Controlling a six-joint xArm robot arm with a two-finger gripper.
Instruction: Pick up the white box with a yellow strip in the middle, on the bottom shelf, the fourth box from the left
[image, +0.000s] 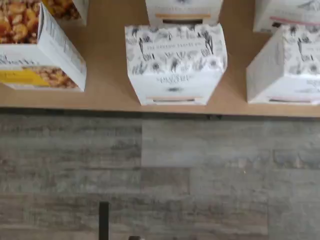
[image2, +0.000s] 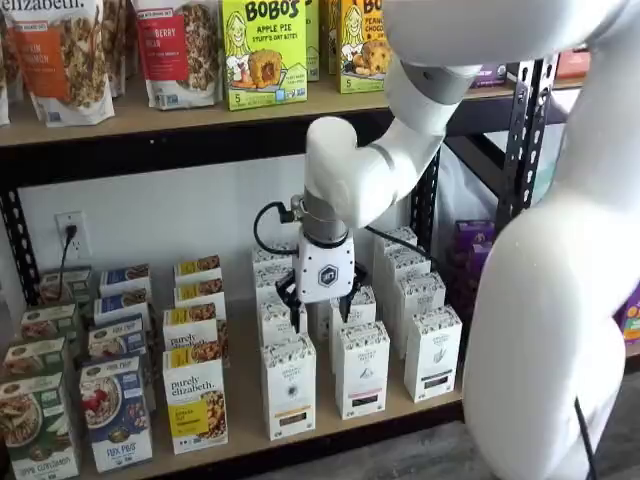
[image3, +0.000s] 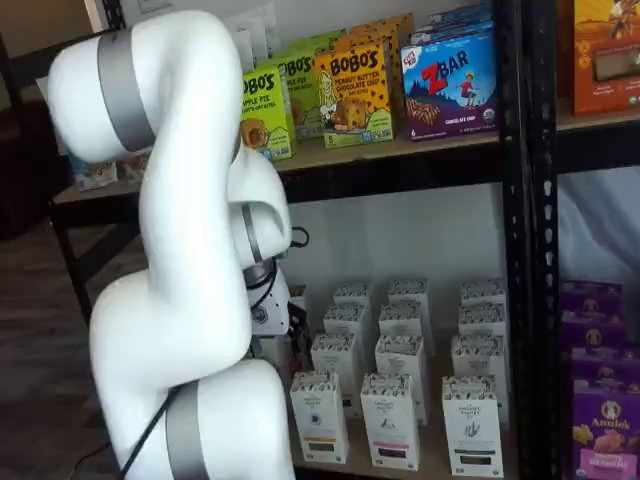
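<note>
The white box (image2: 289, 386) with a tan strip stands at the front of its row on the bottom shelf (image2: 240, 425); it also shows in a shelf view as the front left carton (image3: 320, 416). From above, the wrist view shows the white box's speckled top (image: 175, 55) near the shelf (image: 107, 80) front edge. My gripper (image2: 320, 303) hangs in front of the row of white cartons, touching none of them. Its black fingers stand spread apart, open and holding nothing. The arm hides most of the gripper (image3: 285, 318) in a shelf view.
A purely elizabeth granola box (image2: 195, 400) stands left of the white box. White cartons with dark strips (image2: 362, 368) stand to its right. More cartons fill the rows behind. The upper shelf board (image2: 150, 125) runs overhead, and a black upright (image2: 525, 130) rises at the right.
</note>
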